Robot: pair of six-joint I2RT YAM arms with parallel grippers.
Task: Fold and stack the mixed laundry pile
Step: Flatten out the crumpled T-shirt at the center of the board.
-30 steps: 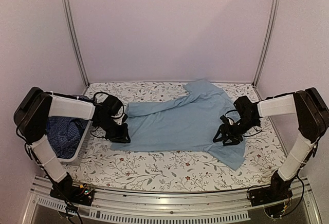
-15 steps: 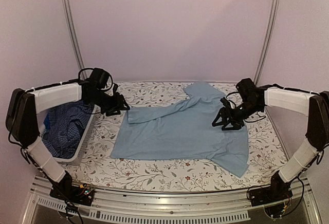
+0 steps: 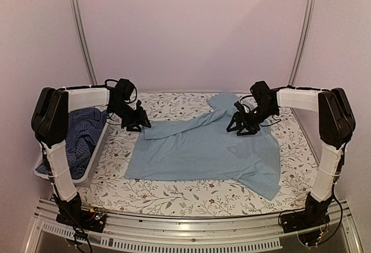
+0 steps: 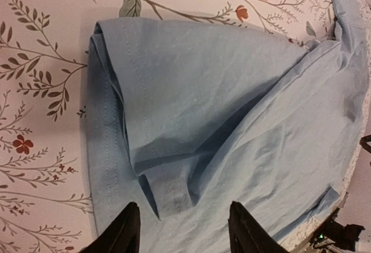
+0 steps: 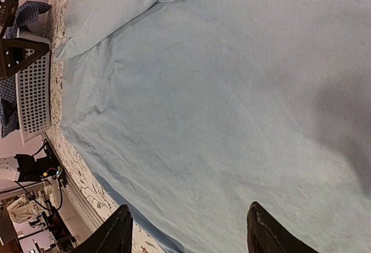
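Observation:
A plain light-blue shirt (image 3: 203,148) from the mixed laundry pile lies spread flat on the floral table (image 3: 174,192). Its hem end points left. My left gripper (image 3: 138,122) hovers open over the hem's folded corner. In the left wrist view its gripper (image 4: 184,203) stands just above the folded hem corner and grips nothing. My right gripper (image 3: 240,126) stands open over the shirt's far right part, near the shoulder. In the right wrist view the gripper (image 5: 189,205) has only smooth blue cloth (image 5: 220,90) beneath it. A dark blue checked shirt (image 3: 75,140) lies in the basket.
A white plastic basket (image 3: 93,154) stands at the left edge of the table, also seen as a basket (image 5: 35,85) in the right wrist view. Metal posts and pale walls close in the back and both sides. Bare floral tabletop runs along the front edge.
Both arms have swung from the shirt's near corners toward the far side. The left gripper opened and let go of the hem, and the shirt now lies flatter.

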